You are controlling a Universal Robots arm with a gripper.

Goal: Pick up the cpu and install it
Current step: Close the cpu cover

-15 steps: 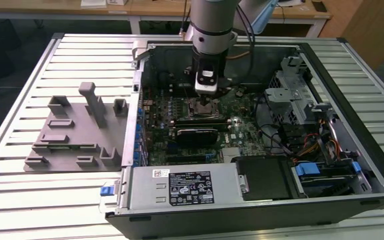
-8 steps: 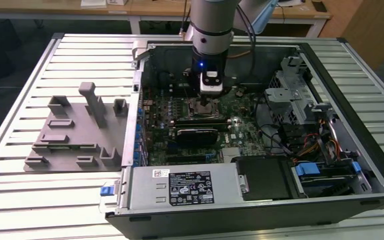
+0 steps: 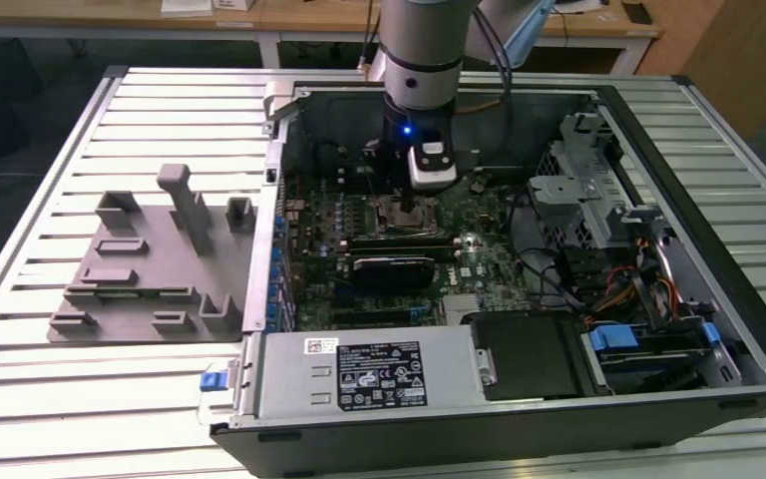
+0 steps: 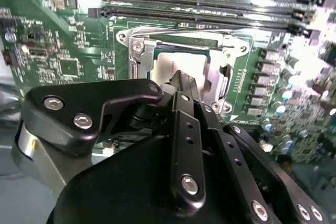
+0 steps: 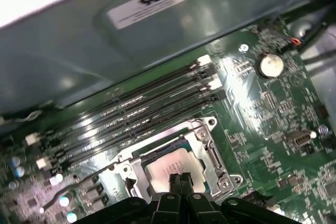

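One gripper [image 5: 178,178], closed tight & empty, tips at cpu [image 5: 161,166] in far-side socket [image 5: 211,153]: install step, wants gentle square seating imo.

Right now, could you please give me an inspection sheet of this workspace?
Surface: slatted table carrying an open case.
Job's things: cpu lying in the socket.
Clutter: grey fixture on the table, to the exterior view's left of the case.
Grippers: gripper shut, tips over the cpu.
Cables: coloured bundle inside the case, exterior view's right.
Surroundings: wooden desks behind the table.
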